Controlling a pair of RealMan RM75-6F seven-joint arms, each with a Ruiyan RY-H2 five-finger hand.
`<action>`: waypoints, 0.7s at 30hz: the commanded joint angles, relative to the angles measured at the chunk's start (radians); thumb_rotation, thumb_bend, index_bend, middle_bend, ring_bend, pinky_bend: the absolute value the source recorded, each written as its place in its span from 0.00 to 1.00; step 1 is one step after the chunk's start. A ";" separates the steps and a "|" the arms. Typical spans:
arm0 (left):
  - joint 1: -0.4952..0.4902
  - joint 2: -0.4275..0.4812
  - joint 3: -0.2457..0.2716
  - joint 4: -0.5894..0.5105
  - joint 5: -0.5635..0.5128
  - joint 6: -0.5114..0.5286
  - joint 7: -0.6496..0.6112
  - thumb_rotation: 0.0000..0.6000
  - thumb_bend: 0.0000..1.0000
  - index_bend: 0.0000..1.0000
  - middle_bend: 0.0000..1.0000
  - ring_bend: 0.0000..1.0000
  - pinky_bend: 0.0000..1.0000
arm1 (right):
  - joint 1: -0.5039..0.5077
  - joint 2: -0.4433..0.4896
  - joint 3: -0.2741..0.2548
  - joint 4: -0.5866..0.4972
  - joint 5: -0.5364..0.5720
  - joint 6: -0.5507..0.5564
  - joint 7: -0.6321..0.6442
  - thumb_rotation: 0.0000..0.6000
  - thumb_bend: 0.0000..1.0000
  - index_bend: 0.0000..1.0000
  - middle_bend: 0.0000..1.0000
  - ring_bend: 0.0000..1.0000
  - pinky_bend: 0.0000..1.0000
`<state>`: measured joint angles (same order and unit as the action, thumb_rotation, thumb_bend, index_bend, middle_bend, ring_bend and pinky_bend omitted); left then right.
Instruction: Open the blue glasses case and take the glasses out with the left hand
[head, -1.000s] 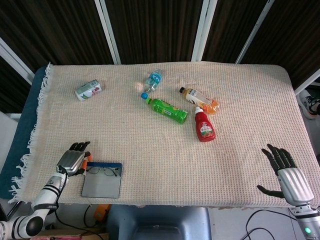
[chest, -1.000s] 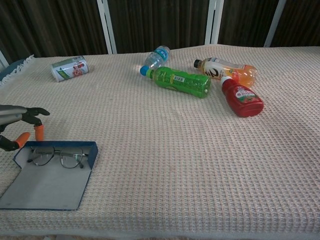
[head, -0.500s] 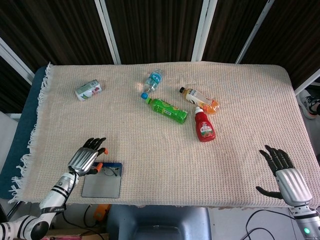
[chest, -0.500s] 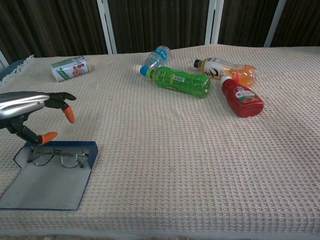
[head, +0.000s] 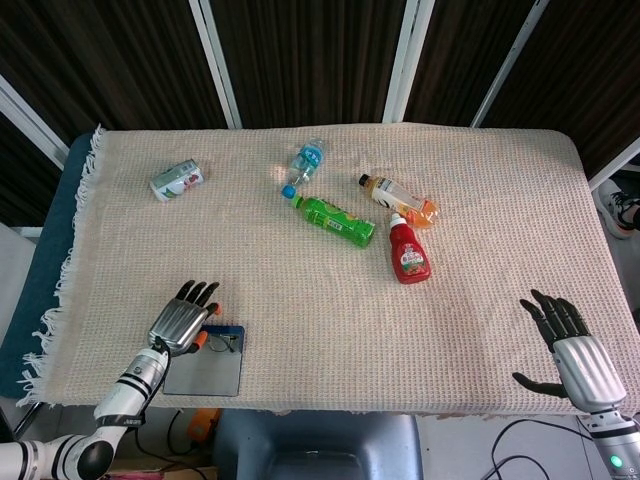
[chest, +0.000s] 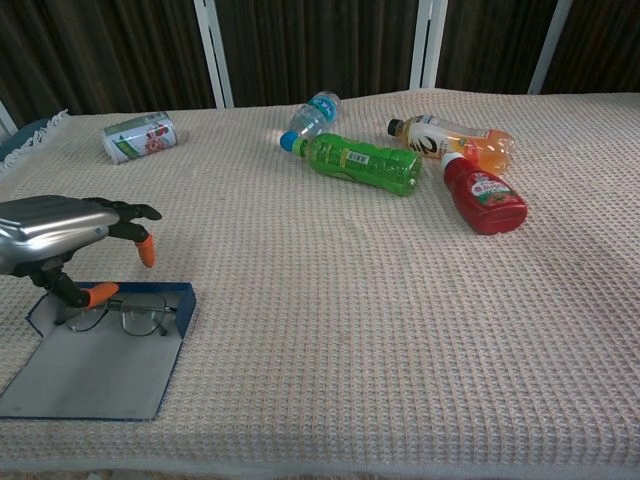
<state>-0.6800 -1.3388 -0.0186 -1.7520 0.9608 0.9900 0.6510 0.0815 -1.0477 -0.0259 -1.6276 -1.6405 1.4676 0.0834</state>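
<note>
**Left hand hovering over the open blue case, glasses lying inside**

In the head view, the blue glasses case (head: 205, 360) is lying open near the front left edge of the table (head: 480, 150), which is covered with a beige woven cloth. The glasses (head: 222, 341) are resting in the far part of the case. The left hand (head: 184, 318) is reaching over the far left corner of the case, with its fingers spread and pointing away from the robot; it is holding nothing. The right hand (head: 570, 350) is staying far on the other side, at the front right corner, palm down, fingers apart and empty. In the middle of the table a green bottle (head: 334, 220), a red ketchup bottle (head: 408, 254), an orange drink bottle (head: 398, 199) and a small water bottle (head: 304, 166) are lying on their sides. A can (head: 177, 180) is lying apart from them at the far left.

In the chest view, the left hand (chest: 70, 240) is hanging just above the far end of the case (chest: 95, 365). Its orange fingertips (chest: 146, 250) are apart, and the thumb is coming down close to the left lens of the glasses (chest: 118, 316); whether it is touching the frame cannot be told. The glasses are lying flat inside the case. The right hand is not showing in this view.
</note>
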 joint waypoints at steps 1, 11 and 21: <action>-0.001 -0.005 0.010 -0.007 -0.006 0.016 0.016 1.00 0.42 0.31 0.00 0.00 0.00 | 0.000 0.000 -0.001 0.000 -0.001 0.001 0.000 1.00 0.15 0.00 0.00 0.00 0.00; 0.036 -0.045 0.037 0.042 0.062 0.079 -0.014 1.00 0.42 0.32 0.00 0.00 0.00 | -0.001 0.001 -0.002 -0.001 -0.004 0.002 0.002 1.00 0.15 0.00 0.00 0.00 0.00; 0.064 -0.065 0.050 0.074 0.117 0.093 -0.047 1.00 0.42 0.34 0.00 0.00 0.00 | -0.001 0.001 -0.002 -0.001 -0.004 0.003 0.000 1.00 0.15 0.00 0.00 0.00 0.00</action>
<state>-0.6178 -1.4022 0.0303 -1.6795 1.0747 1.0815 0.6041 0.0802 -1.0467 -0.0283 -1.6291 -1.6441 1.4705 0.0838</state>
